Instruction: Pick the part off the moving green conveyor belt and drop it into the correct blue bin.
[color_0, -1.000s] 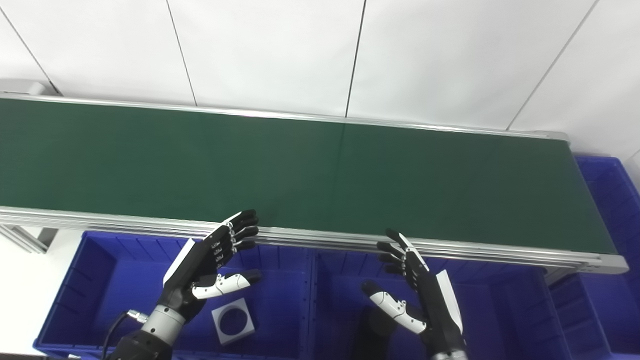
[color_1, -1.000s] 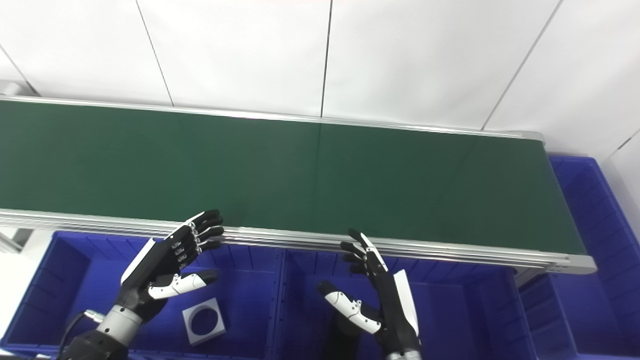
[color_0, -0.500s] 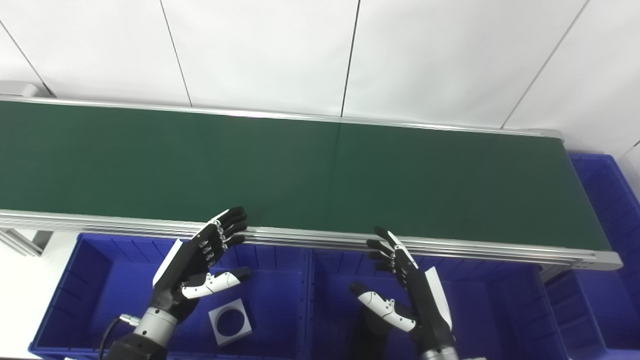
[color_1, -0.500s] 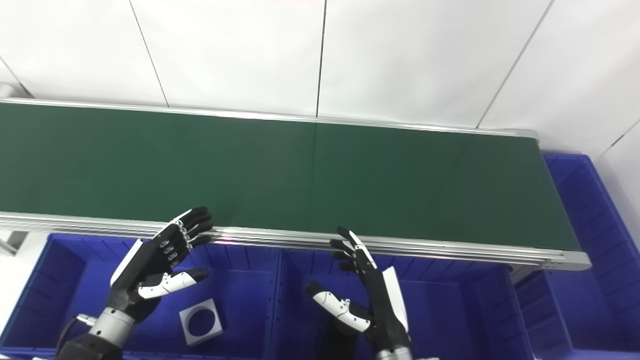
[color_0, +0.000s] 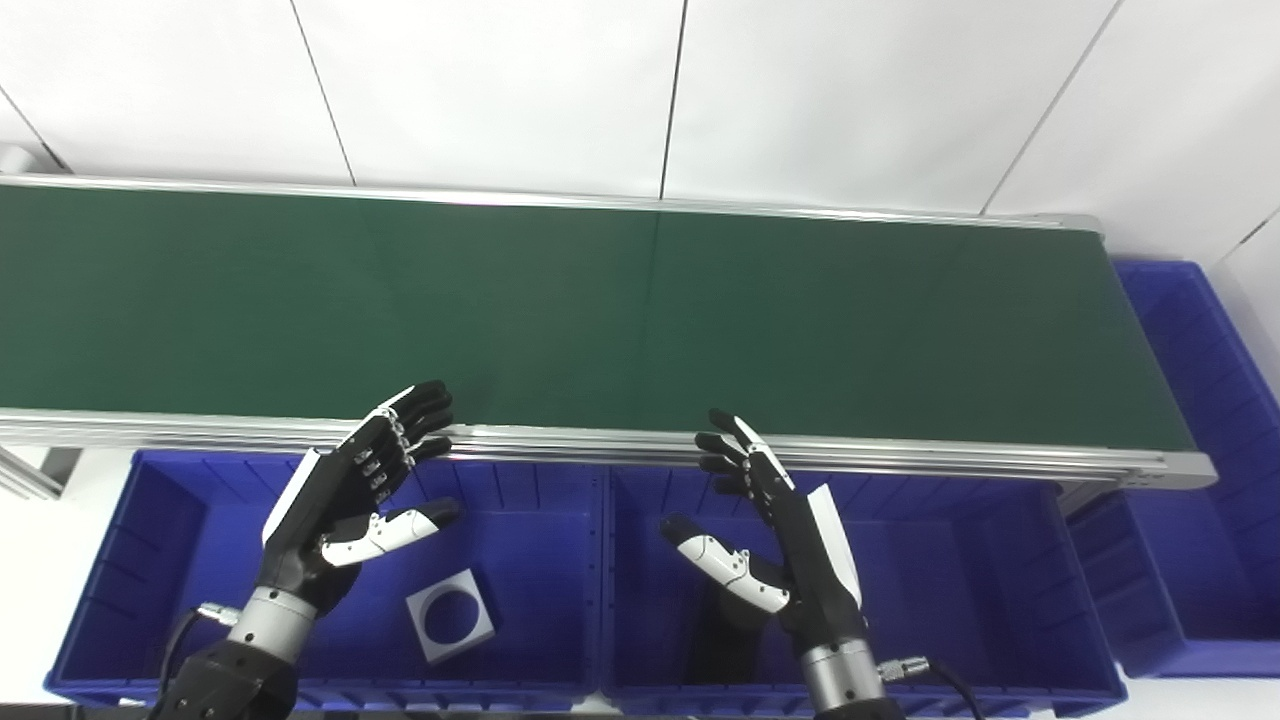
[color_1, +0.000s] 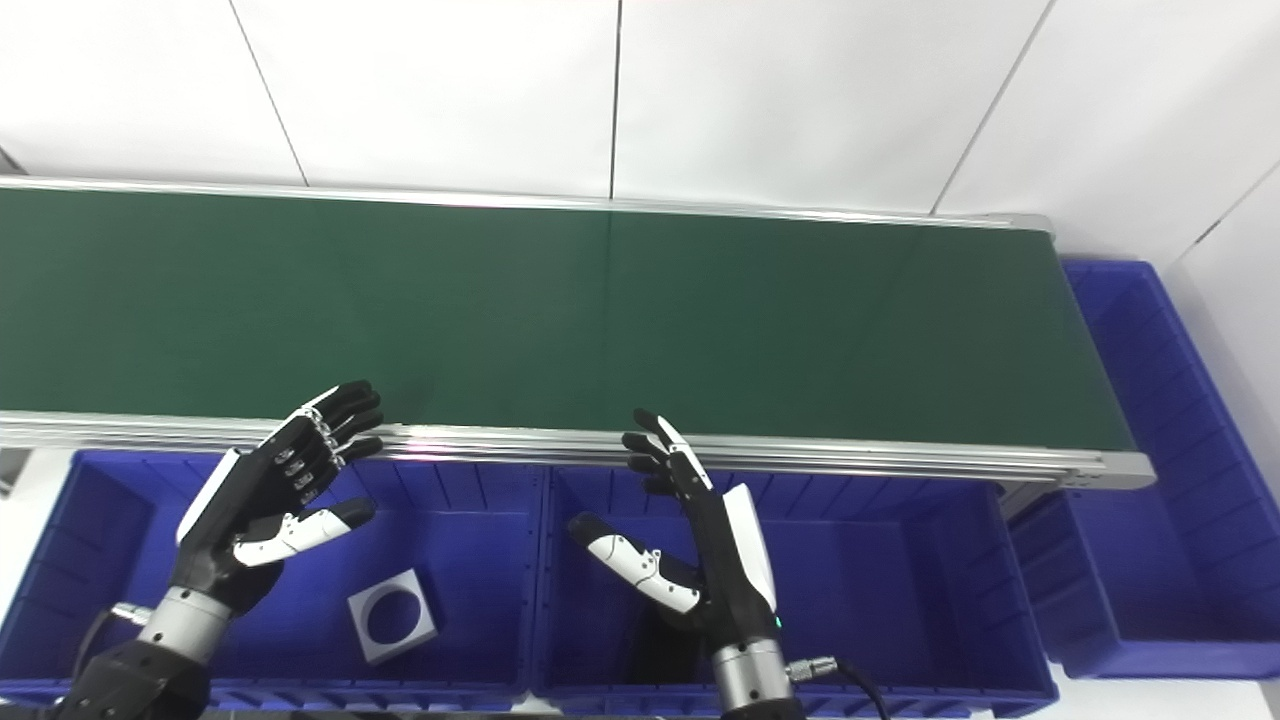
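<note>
— White panelled wall behind; long green conveyor belt (color_0: 640, 310)?

— Bare. Grey square part with round hole (color_0: 450, 627) lies in left blue plastic bin (color_0: 150, 560).

— Hands?

— Left hand (color_0: 345, 515), right hand (color_0: 775, 540): fingers spread, holding nothing, above bins.

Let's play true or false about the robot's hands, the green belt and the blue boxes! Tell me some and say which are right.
1. The green conveyor belt carries a part. False: no part shows on it.
2. Both the left hand and the right hand are open and hold nothing. True.
3. A grey square part with a round hole lies in the left blue bin. True.
4. The right hand grips the grey square part. False: that part lies below the left hand, untouched.
</note>
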